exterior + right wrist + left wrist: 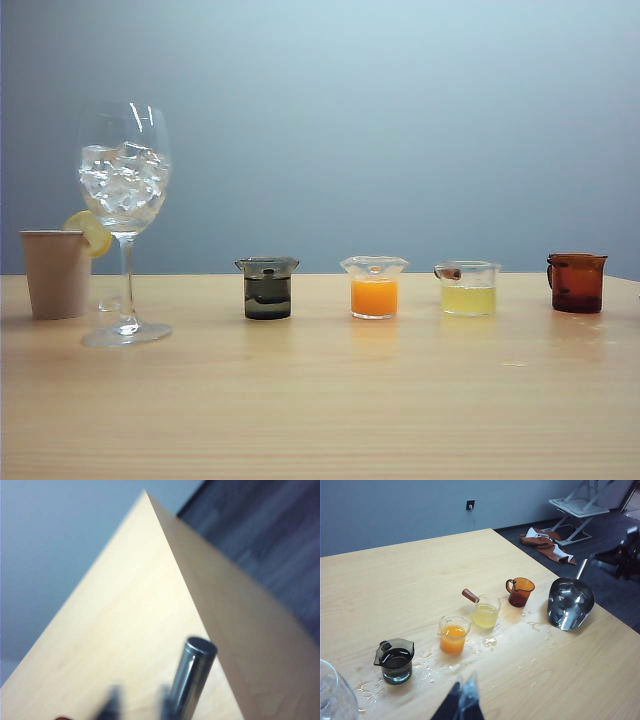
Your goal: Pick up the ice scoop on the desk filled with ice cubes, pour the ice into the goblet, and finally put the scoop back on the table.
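The ice scoop (570, 602), shiny steel with a deep bowl, lies empty on the table (410, 575) near its right edge, just right of the brown beaker (521, 591). The right gripper (620, 557) hovers blurred at its handle (grip unclear). The exterior view shows the goblet (124, 215) full of ice cubes (122, 180) at far left. The left gripper (462, 702) stands shut, empty.

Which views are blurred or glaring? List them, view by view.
Exterior view: sharp, evenly lit. Left wrist view: glare on the ice scoop, left gripper out of focus above the table. Right wrist view: blurred, right gripper smeared, scoop handle fairly sharp over the table.
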